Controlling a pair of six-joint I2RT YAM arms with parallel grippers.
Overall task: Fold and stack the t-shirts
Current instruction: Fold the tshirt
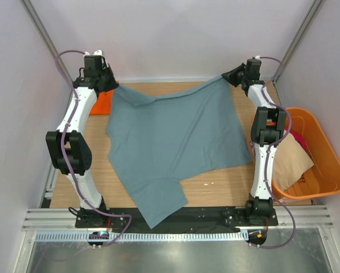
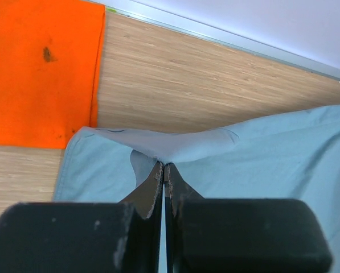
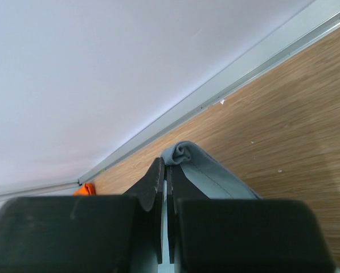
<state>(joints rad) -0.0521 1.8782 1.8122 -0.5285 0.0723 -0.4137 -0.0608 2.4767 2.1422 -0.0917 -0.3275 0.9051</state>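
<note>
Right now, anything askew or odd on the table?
The grey-blue t-shirt lies skewed, its near corner hanging over the table front edge onto the rail. The orange t-shirt at far left has a small dark mark.

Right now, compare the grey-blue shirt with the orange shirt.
The grey-blue shirt spreads across most of the table; the orange shirt shows only a small patch at far left. The left gripper and right gripper pinch the grey-blue shirt; nothing holds the orange shirt. Both are plain cloth.
</note>
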